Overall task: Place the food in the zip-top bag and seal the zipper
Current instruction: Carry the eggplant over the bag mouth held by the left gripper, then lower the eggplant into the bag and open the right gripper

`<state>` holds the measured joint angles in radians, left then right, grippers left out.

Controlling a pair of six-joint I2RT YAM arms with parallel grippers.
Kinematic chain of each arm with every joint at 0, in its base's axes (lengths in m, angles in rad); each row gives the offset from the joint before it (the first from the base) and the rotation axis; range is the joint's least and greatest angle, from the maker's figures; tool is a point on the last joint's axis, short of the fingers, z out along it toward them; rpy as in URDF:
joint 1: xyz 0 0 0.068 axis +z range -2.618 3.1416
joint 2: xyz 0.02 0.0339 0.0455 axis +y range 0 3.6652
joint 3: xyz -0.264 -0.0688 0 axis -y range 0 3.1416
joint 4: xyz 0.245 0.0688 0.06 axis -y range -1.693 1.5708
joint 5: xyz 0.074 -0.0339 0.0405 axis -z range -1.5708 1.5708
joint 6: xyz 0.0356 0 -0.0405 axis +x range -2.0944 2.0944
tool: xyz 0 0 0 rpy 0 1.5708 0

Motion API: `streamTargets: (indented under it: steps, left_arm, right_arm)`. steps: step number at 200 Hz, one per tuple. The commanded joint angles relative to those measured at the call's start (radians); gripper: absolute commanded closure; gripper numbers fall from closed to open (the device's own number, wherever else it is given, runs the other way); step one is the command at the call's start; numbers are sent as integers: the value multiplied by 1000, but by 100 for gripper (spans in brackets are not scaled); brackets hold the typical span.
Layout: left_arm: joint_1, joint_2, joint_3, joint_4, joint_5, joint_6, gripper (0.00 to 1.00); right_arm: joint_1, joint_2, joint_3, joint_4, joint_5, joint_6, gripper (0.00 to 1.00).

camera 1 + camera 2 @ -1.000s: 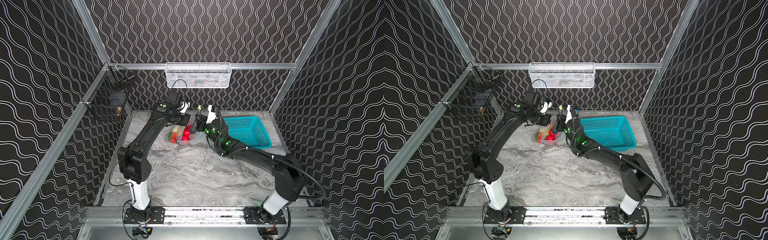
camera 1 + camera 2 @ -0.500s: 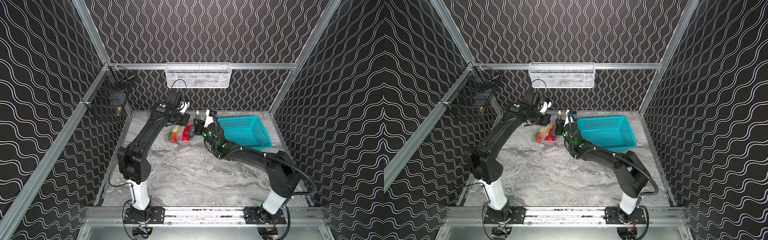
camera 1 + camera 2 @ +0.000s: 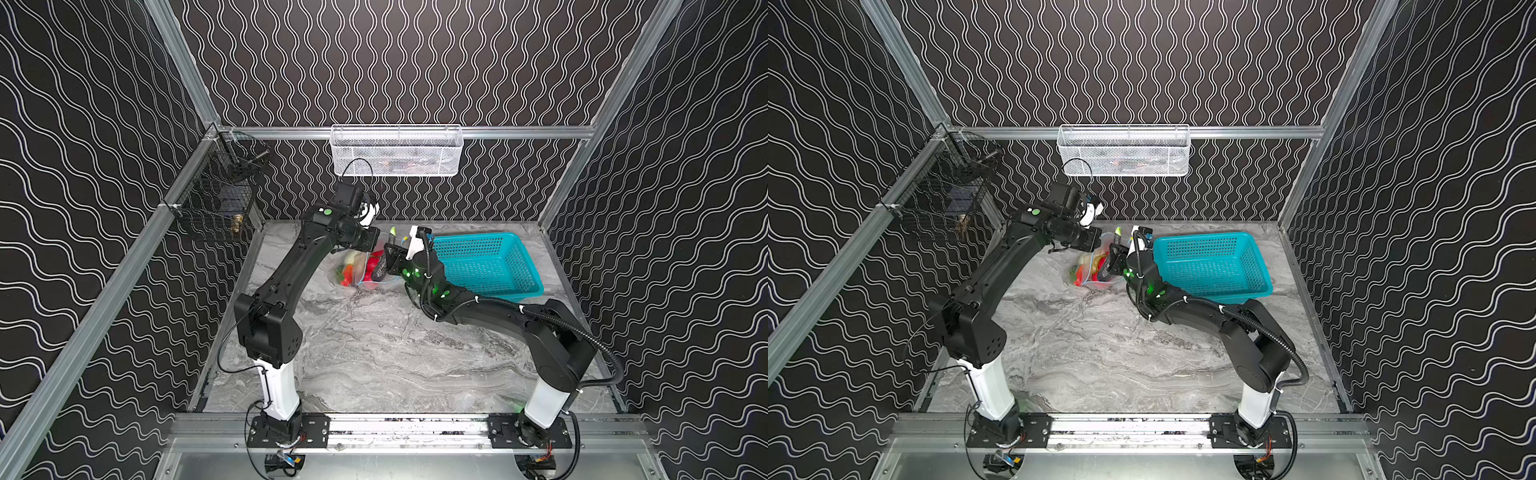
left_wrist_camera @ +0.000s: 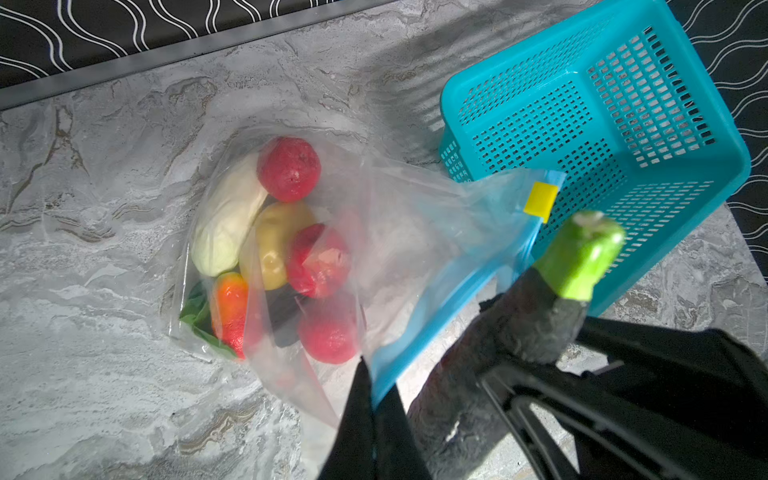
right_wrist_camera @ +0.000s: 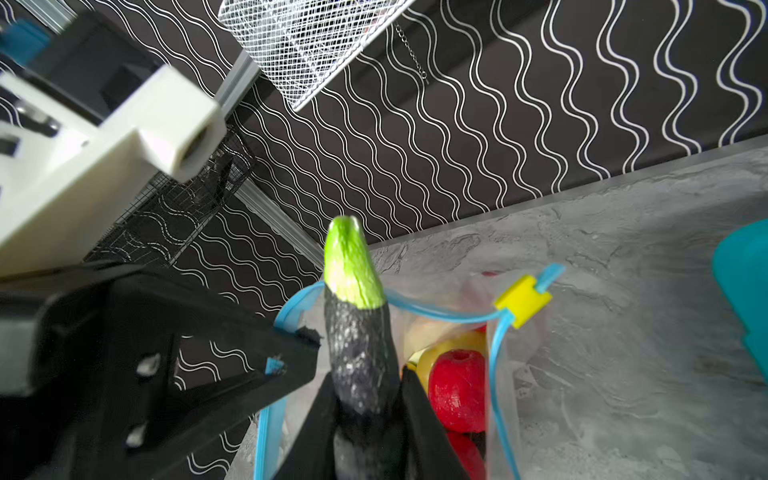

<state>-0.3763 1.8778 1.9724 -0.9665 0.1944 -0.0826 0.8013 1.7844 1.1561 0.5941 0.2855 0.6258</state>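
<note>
Evidently, the eggplant point(image 5: 357, 340) hung at the zip-top bag point(image 4: 395, 216) mouth
Left end effector point(image 4: 376, 386) pinched the zipper point(image 4: 457, 299), holding the mouth open; right end effector point(image 5: 368, 399) clamped the eggplant to drop in.

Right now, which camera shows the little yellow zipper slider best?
The right wrist view: the yellow slider is close and sharp. The left wrist view shows it too, smaller. In both top views it is too tiny to tell.

Both top views look down from high, near side, over the table point(image 3: 374, 353). Close in, left wrist camera looks down on the zip-top bag point(image 4: 395, 216), right looks across its mouth.
</note>
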Motion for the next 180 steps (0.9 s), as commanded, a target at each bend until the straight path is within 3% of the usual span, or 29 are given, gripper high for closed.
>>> streamTargets:
  steps: [1, 40, 65, 92, 132, 157, 180]
  left_arm:
    - [2, -2, 8, 8, 11, -11, 100]
    - [4, 0, 15, 5, 10, -4, 100]
    - [4, 6, 19, 6, 15, -2, 100]
    - [5, 14, 18, 6, 17, -2, 100]
    - [4, 7, 11, 24, 34, -6, 100]
    - [4, 12, 18, 16, 48, -6, 100]
    - [4, 3, 1, 29, 48, -8, 100]
  right_arm:
    - [4, 10, 10, 37, -2, 18, 90]
    - [8, 40, 40, 13, -10, 25, 90]
    - [34, 70, 103, -78, 48, 15, 90]
    - [35, 99, 132, -139, 65, 63, 83]
    - [33, 144, 209, -303, 119, 156, 81]
    - [31, 158, 221, -321, 117, 173, 71]
    - [13, 197, 321, -433, 64, 201, 50]
